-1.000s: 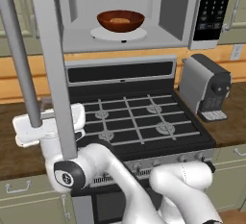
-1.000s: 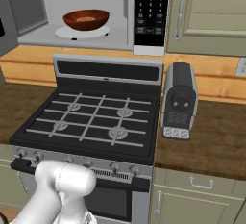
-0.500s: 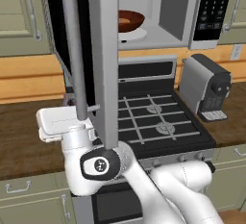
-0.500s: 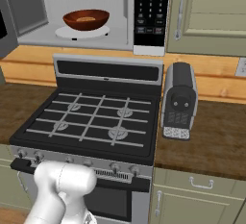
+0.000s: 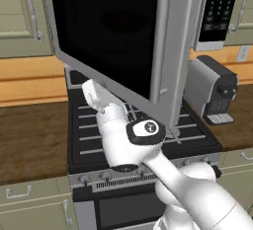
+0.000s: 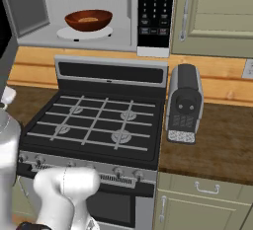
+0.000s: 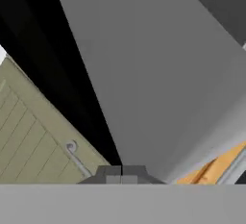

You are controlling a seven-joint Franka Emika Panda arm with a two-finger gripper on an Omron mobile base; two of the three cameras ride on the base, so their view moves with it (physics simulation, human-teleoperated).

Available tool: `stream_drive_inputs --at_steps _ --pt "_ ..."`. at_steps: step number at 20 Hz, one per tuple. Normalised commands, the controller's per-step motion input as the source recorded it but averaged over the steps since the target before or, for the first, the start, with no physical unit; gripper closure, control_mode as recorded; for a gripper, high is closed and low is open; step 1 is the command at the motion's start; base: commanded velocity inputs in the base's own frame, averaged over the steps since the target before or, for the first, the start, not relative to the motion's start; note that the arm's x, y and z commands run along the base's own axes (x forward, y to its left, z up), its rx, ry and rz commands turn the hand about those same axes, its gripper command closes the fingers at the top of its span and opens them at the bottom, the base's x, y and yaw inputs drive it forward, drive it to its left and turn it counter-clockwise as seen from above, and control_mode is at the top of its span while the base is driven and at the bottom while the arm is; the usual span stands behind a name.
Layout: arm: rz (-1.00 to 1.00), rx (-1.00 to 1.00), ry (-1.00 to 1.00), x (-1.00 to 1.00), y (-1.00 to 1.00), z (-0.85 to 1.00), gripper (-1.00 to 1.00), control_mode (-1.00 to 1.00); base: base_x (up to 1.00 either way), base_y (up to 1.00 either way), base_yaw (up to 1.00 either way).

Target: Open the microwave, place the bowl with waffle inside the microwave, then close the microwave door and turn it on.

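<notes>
Swinging further shut since half a second ago, the microwave door (image 5: pixel 106 36) now fills the upper middle of the left base view and hides the cavity there, with its black glass facing the camera and the grey frame edge on the right. The arm has moved right along with it.

End effector (image 7: pixel 121 172) is pressed up close to the door's grey surface in the hand view, and I can't tell whether the fingers are open or closed since just a sliver of the tips shows. Cabinet door (image 7: pixel 33 141) sits off to the left of it there.

Right base view has the microwave (image 6: pixel 89 12) interior in sight: the bowl (image 6: pixel 89 20) sits on the white turntable (image 6: pixel 84 32) with the waffle (image 6: pixel 89 19) inside it, well past the door from the end effector, up and to the right of it. Button panel (image 6: pixel 155 9) has white markings, way too small to read. Coffee machine (image 6: pixel 184 103) sits on the counter (image 6: pixel 212 145) right of the stove (image 6: pixel 99 125).
</notes>
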Motion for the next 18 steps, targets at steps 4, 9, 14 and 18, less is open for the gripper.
stream_drive_inputs --at_steps 4,9,14,18 --pt "0.05 0.20 0.56 0.15 -1.00 1.00 1.00 -1.00 0.00 0.00 0.00" --pt "0.01 0.20 0.51 0.38 -0.98 1.00 1.00 -1.00 0.00 0.00 0.00" --pt "-0.02 0.11 0.47 0.76 -0.64 1.00 1.00 -1.00 0.00 0.00 0.00" --pt "-0.08 0.01 0.44 1.00 -0.27 1.00 1.00 -1.00 0.00 0.00 0.00"
